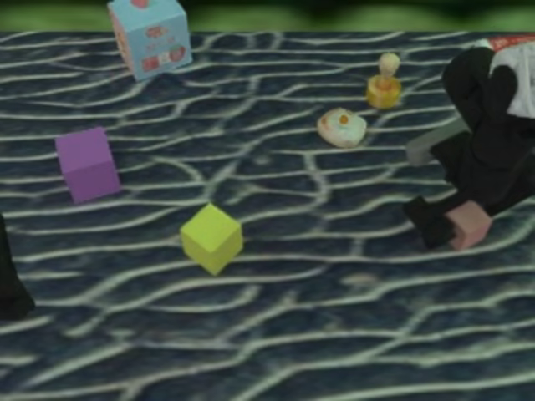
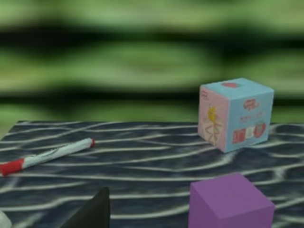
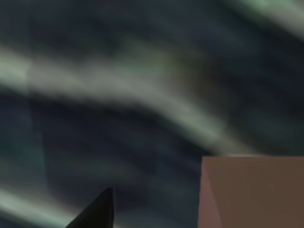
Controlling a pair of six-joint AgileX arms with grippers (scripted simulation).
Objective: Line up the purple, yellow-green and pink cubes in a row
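The purple cube (image 1: 86,164) sits at the left of the table and shows close up as the purple cube (image 2: 230,202) in the left wrist view. The yellow-green cube (image 1: 211,238) rests near the middle. The small pink cube (image 1: 470,225) lies at the right. My right gripper (image 1: 445,224) is down at it and open; one black finger (image 1: 425,221) stands on the cube's left. In the right wrist view a gap separates that finger (image 3: 95,211) from the pink cube (image 3: 251,192), and the other finger is hidden. My left gripper (image 1: 10,288) is parked at the left edge, open.
A light-blue picture box (image 1: 150,35) stands at the back left. A yellow toy figure (image 1: 384,85) and a pale egg-like piece (image 1: 341,127) lie at the back right. A red-and-white marker (image 2: 45,156) lies on the patterned dark tabletop (image 1: 318,317).
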